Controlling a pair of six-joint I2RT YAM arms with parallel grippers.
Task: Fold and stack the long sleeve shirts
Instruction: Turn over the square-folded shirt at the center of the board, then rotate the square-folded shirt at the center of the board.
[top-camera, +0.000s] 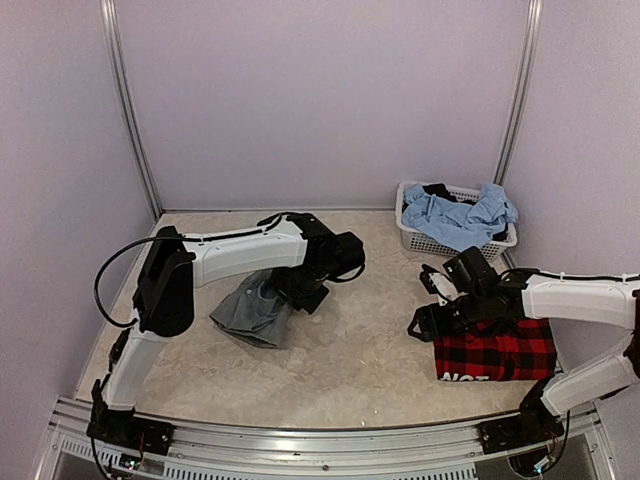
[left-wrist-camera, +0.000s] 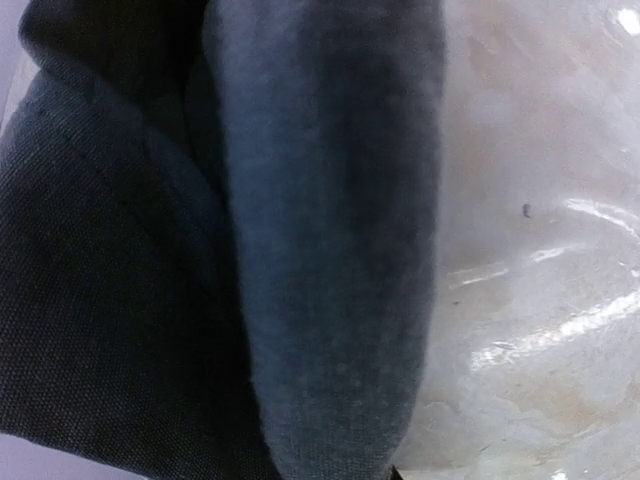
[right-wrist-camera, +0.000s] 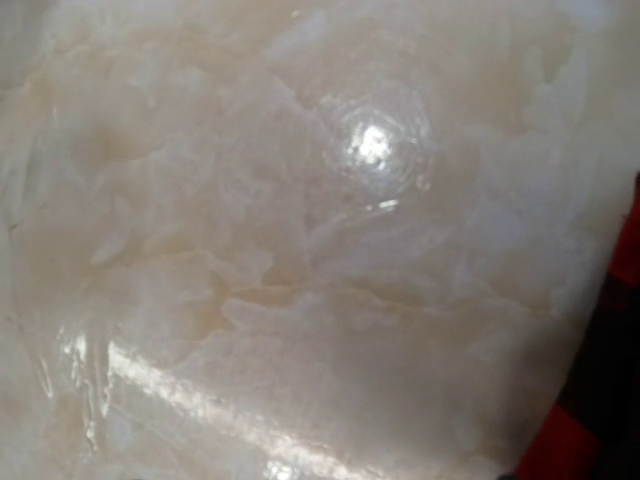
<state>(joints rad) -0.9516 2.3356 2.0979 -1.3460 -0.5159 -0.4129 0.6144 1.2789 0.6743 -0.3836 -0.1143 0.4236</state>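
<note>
The grey shirt (top-camera: 250, 312) lies bunched on the table left of centre. My left gripper (top-camera: 300, 292) is down at its right edge. In the left wrist view grey fabric (left-wrist-camera: 330, 250) fills most of the picture and hides the fingers, so a grip cannot be made out. The red-and-black plaid shirt (top-camera: 497, 355) lies folded at the right, with white lettering at its near edge. My right gripper (top-camera: 424, 304) hovers just left of it, fingers apart with nothing between them. The right wrist view shows only a strip of the plaid shirt (right-wrist-camera: 612, 400) at its right edge.
A white basket (top-camera: 410, 232) holding light blue clothes (top-camera: 462, 216) stands at the back right, against the wall. The table has a pale, glossy, wrinkled cover (top-camera: 370, 350). The right arm's link (top-camera: 580, 298) passes over the plaid shirt.
</note>
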